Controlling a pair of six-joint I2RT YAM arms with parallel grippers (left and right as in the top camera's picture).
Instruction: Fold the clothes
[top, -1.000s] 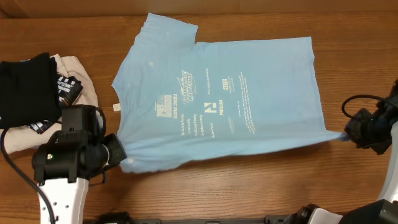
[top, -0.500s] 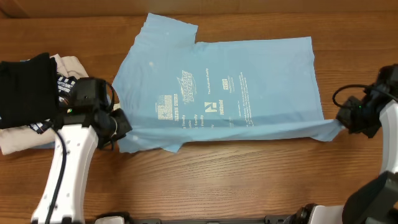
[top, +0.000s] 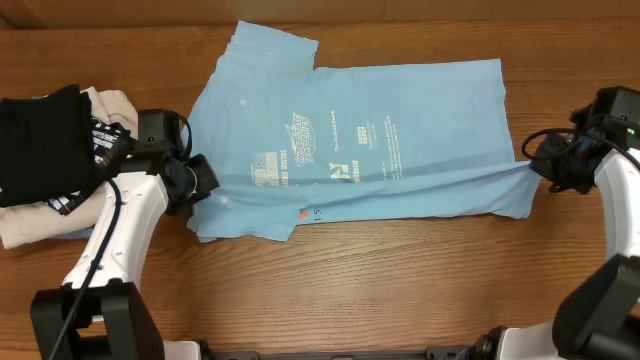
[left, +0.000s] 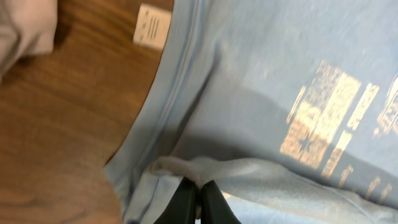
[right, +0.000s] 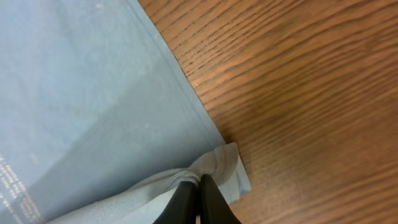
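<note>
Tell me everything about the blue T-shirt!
The T-shirt is light sky-blue, soft and cotton-looking, with small white print. It lies flat on the wooden table. Its near edge is doubled over the middle, pinched at one end by the left gripper and at the other by the right gripper.

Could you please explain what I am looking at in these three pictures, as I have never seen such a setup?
These are two robot arms at a wooden table. The wide picture comes from a fixed camera above; the two close-ups come from a camera on each wrist, looking along that arm's own claw. A light blue T-shirt lies spread out, print up. The left claw and the right claw are each shut on its near edge, one at either end, holding that edge doubled over the shirt. Beside the left arm lie a black garment and a beige garment, folded.
</note>
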